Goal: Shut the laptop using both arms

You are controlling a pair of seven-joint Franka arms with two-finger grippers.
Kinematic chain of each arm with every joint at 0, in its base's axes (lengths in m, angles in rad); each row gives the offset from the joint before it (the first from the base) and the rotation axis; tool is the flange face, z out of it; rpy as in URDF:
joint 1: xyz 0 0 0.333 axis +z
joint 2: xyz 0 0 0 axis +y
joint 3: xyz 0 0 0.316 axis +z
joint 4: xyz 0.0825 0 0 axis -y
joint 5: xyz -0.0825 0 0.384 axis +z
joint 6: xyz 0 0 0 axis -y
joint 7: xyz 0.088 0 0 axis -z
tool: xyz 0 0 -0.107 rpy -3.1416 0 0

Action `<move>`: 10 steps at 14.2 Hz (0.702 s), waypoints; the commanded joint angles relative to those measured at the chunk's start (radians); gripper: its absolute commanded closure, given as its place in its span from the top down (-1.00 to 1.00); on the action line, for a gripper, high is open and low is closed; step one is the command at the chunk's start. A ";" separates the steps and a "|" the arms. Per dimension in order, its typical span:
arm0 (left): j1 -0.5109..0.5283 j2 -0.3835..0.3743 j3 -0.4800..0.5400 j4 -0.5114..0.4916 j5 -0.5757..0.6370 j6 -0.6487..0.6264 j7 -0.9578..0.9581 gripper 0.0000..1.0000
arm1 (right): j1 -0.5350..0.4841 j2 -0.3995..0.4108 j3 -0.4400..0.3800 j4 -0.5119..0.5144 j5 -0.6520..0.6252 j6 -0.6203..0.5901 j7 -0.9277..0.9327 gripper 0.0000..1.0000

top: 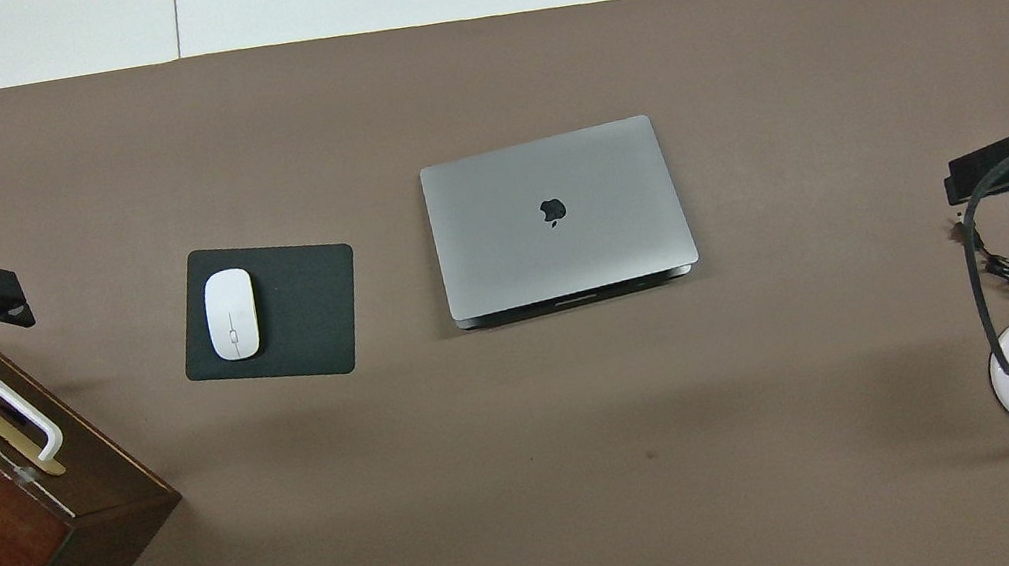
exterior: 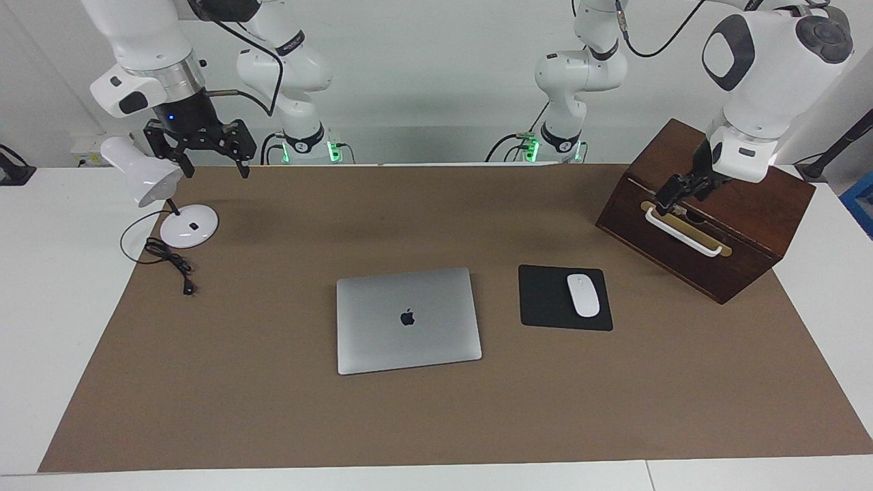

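Nearest my facing camera lies the laptop (exterior: 408, 320), flat on the brown mat (exterior: 273, 409) at the middle of the table, lid fully down with the dark apple logo facing up; from overhead I see only a thin dark seam along the edge nearest the robots. Just beside it, toward the left arm's end of the table, sits a black mouse pad (exterior: 545, 300) with a white mouse (exterior: 583, 294) on it. Nearer to the robots at that same end stands a dark wooden box (exterior: 743, 225) with a white handle (exterior: 682, 233) on its front. My left gripper (exterior: 675, 193) hangs right at that handle; I think it is close to touching, and its fingers are parted. My right gripper (exterior: 208, 146) hovers over the mat's edge at the right arm's end, its fingers spread apart and holding nothing, just beside the head of a small white desk lamp (exterior: 146, 174), whose black cord (exterior: 167, 259) lies looped on the mat.
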 commanded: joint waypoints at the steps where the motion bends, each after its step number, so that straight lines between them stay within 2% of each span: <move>1: -0.006 -0.012 0.003 0.011 -0.008 -0.026 0.022 1.00 | -0.012 -0.022 0.006 -0.027 0.024 0.018 -0.014 1.00; 4: 0.002 -0.034 -0.018 0.006 -0.006 -0.066 0.108 1.00 | 0.006 -0.021 0.002 -0.026 0.026 0.015 -0.011 1.00; 6: 0.012 -0.035 -0.018 0.014 -0.006 -0.057 0.173 1.00 | 0.006 -0.021 -0.004 -0.024 0.026 0.015 -0.012 1.00; 10: 0.012 -0.031 -0.023 0.052 -0.012 -0.024 0.185 1.00 | 0.006 -0.021 -0.012 -0.026 0.026 0.015 -0.014 1.00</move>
